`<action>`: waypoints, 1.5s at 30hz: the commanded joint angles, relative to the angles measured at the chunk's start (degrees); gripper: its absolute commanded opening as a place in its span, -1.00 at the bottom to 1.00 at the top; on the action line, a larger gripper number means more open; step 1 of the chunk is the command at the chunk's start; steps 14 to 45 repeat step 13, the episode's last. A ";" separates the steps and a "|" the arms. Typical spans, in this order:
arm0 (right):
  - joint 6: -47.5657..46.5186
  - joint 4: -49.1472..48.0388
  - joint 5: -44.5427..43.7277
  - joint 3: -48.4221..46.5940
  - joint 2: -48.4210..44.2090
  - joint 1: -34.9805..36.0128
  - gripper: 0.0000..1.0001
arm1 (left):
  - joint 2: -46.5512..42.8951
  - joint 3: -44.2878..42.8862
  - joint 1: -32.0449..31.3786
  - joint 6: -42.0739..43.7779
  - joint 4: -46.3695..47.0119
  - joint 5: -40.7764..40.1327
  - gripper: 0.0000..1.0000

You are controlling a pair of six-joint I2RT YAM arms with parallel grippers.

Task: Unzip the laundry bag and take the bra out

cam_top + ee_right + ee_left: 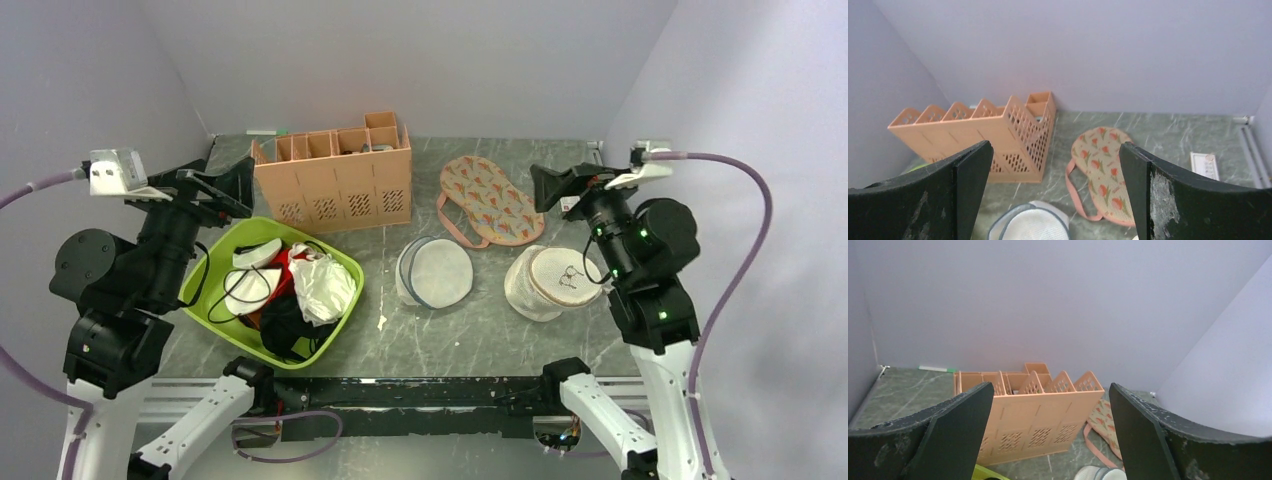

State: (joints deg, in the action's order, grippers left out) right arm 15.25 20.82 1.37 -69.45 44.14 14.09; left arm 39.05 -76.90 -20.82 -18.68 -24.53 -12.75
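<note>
Left tool [1050,388] and right tool [1055,145] gape wide, empty. Each hangs well apart from the bag [437,272], flanking it.

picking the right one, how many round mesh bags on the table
2: the white laundry bag mid-table, a cream mesh bag right of it; the green bin may hide more.

Both arms sit raised and folded over the surface's left and right edges; left gripper [236,186] and right gripper [547,188] gape wide.
</note>
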 commanded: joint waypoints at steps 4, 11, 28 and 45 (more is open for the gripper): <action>-2.21 2.94 -6.06 -2.01 -0.99 -0.20 1.00 | 0.80 0.83 0.34 4.52 1.25 -1.09 0.95; -1.93 3.46 -6.86 -1.31 -1.03 -0.19 1.00 | 1.42 1.92 0.34 3.79 1.07 -0.08 0.94; -1.67 4.06 -7.48 -1.32 -0.84 -0.20 1.00 | 1.30 1.85 0.36 3.87 0.69 -0.28 0.95; -1.67 4.06 -7.48 -1.32 -0.84 -0.20 1.00 | 1.30 1.85 0.36 3.87 0.69 -0.28 0.95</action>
